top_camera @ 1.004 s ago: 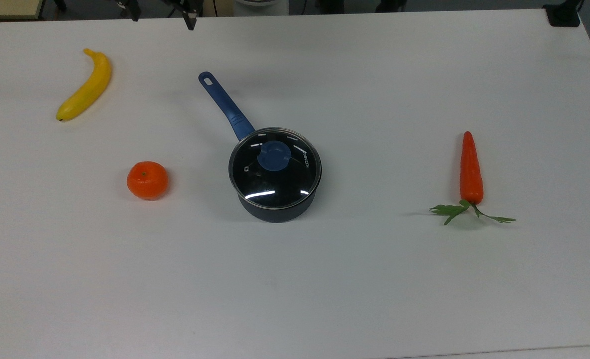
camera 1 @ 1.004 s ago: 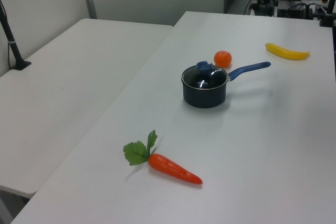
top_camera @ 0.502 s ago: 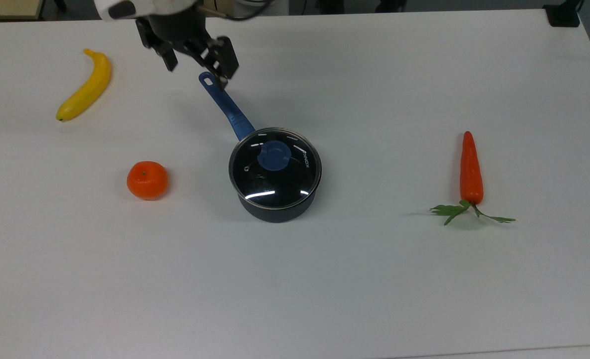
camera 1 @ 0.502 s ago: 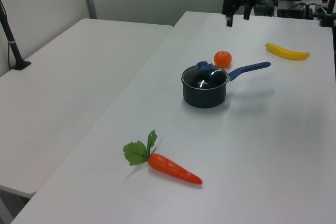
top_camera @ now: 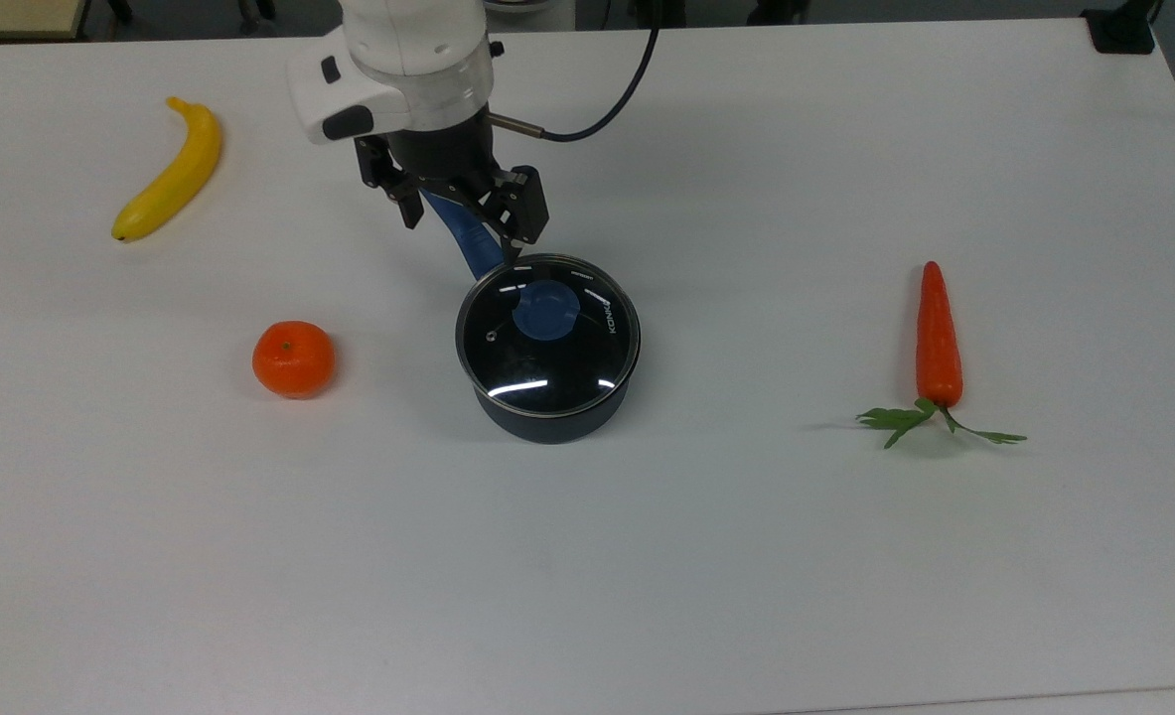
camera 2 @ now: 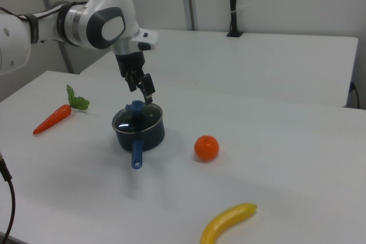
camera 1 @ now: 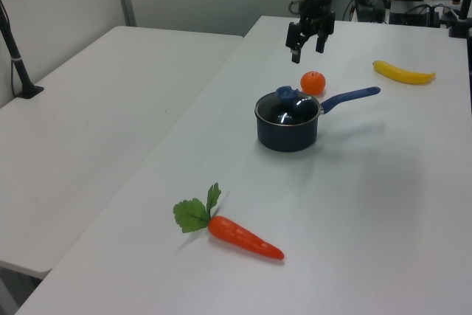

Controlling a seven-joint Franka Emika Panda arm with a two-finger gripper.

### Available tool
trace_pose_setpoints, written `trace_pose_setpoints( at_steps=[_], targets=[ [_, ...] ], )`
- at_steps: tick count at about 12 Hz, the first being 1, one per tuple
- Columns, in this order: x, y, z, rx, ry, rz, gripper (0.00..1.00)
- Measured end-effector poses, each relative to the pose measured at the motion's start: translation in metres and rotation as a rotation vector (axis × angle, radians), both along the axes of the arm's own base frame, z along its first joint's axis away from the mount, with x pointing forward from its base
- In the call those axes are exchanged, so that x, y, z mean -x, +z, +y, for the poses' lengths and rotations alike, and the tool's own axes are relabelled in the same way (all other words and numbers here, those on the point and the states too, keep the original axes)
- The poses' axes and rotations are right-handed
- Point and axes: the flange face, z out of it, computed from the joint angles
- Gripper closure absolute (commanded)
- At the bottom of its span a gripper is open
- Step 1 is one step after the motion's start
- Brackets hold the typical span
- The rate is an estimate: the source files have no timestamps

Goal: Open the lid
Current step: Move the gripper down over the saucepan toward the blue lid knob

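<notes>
From the top view you lose most of the saucepan's handle [top_camera: 468, 238] under the gripper [top_camera: 463, 218], whose arm [top_camera: 408, 50] is cut off by the picture's upper edge, while the lid [top_camera: 547, 333] hides the pan's inside and its steam hole is barely a speck.

The one legible marking is the brand word "KONKA", printed in pale capitals on the glass of the lid [top_camera: 547, 334]. In the top view it sits at about three o'clock from the blue knob [top_camera: 545, 309], running along the rim. Smaller print near twelve o'clock cannot be read.
</notes>
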Motion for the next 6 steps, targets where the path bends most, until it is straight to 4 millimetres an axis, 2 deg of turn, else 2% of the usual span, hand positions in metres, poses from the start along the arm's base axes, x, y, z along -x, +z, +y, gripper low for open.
trace_pose_setpoints(
  at_steps=[6],
  targets=[
    [-0.016, -0.033, 0.034, 0.010, 0.008, -0.022, 0.00]
  ],
)
